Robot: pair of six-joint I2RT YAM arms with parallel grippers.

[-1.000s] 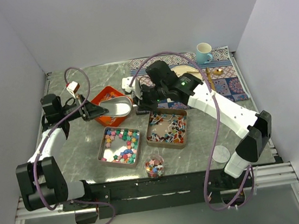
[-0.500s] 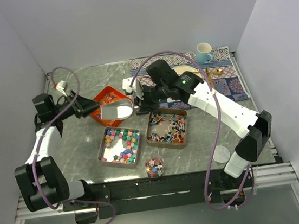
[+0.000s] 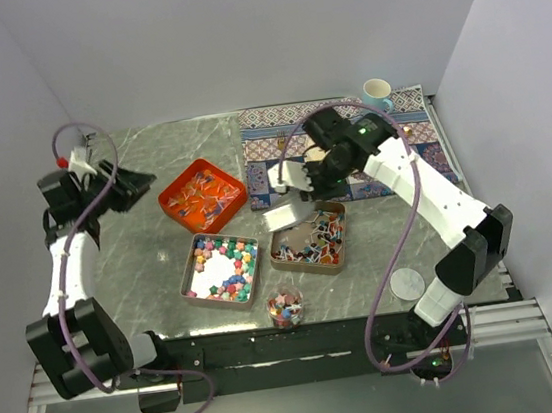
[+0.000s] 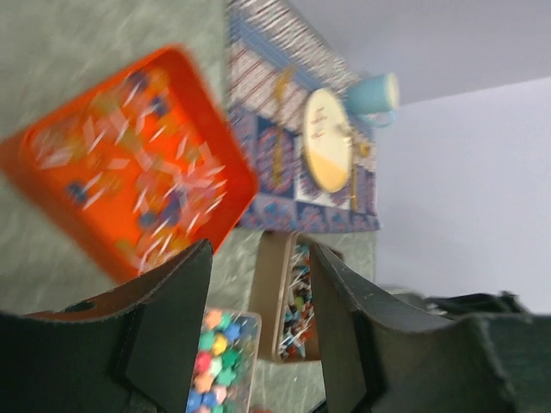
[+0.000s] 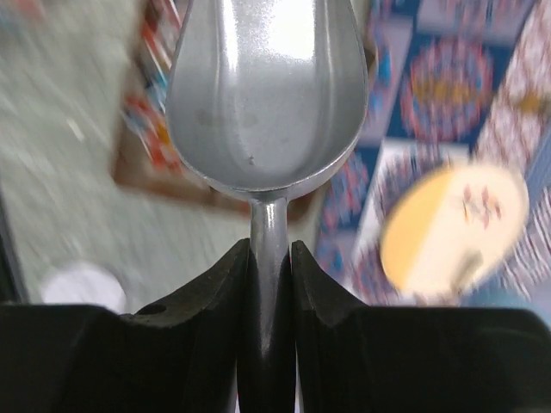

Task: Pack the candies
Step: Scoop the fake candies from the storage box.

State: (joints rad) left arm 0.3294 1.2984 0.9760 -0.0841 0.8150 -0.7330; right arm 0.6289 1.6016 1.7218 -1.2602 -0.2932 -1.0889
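Note:
Slim wrapped candies lie in the orange tray (image 3: 202, 193) (image 4: 129, 172) and in the brown tray (image 3: 308, 238) (image 4: 288, 301). Chunky coloured candies fill the silver tray (image 3: 220, 269) (image 4: 219, 361). My left gripper (image 3: 140, 181) (image 4: 258, 292) hangs open and empty to the left of the orange tray, apart from it. My right gripper (image 3: 300, 189) (image 5: 270, 258) is shut on the handle of a metal scoop (image 3: 287, 212) (image 5: 267, 86). The scoop's bowl is empty and hovers over the brown tray's far left corner.
A small glass jar (image 3: 285, 306) with a few candies stands at the front edge, and a white lid (image 3: 406, 283) lies to its right. A patterned mat (image 3: 418, 134) at the back right carries a yellow plate (image 4: 327, 138) and a blue mug (image 3: 376, 96).
My left gripper opened, let go of the scoop and drew back to the left. My right gripper carried the scoop from the orange tray to above the brown tray.

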